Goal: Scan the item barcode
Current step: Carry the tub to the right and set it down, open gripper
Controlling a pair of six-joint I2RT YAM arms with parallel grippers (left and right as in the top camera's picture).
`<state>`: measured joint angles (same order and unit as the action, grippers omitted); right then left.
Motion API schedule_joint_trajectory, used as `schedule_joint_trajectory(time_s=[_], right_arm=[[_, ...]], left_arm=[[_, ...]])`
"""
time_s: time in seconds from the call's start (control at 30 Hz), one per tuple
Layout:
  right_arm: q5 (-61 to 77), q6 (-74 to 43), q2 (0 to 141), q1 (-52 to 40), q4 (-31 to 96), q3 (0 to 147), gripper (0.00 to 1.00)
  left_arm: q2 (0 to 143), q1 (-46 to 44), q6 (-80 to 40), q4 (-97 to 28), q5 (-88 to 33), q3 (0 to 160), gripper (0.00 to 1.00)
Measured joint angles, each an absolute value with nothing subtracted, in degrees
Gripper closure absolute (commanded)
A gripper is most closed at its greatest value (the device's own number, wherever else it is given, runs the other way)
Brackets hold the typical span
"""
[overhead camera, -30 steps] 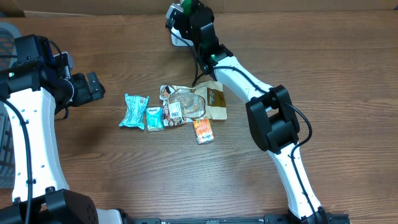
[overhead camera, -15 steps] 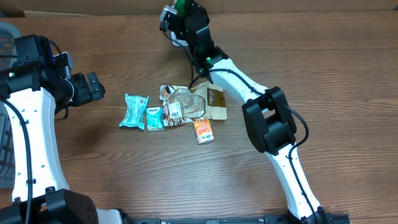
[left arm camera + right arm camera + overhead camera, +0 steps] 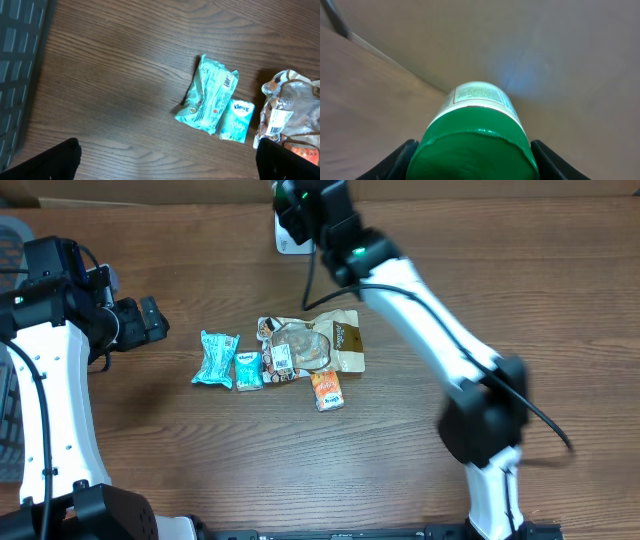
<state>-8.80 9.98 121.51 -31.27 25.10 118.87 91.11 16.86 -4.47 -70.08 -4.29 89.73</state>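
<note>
Right gripper [image 3: 300, 198] clamped on green-capped bottle [image 3: 475, 142], far centre | left gripper [image 3: 148, 320] jaws apart, idle left | tip: hold steady, turn label [image 3: 479, 93] squarely toward white device [image 3: 284, 243].

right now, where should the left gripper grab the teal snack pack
Probably from straight above, jaws across the short width near its middle. The teal snack pack lies flat and tilted; the tissue pack abuts its lower right edge, and the barcode sits at the upper end, so a mid-body pinch leaves that showing.
</note>
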Motion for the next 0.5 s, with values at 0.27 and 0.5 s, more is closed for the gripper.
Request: schedule_joint_trajectory(time_s=[0.27, 0.5], right_arm=[[-7.40, -3.09, 109.73, -27.77, 60.62, 120.27, 0.86], [-8.40, -7.46, 113.06, -22.46, 79.85, 115.59, 0.86]], left_arm=[[91.11, 16.86, -4.47, -70.08, -4.32, 89.69, 0.01], [91.11, 16.86, -4.47, -70.04, -4.29, 89.69, 0.00]])
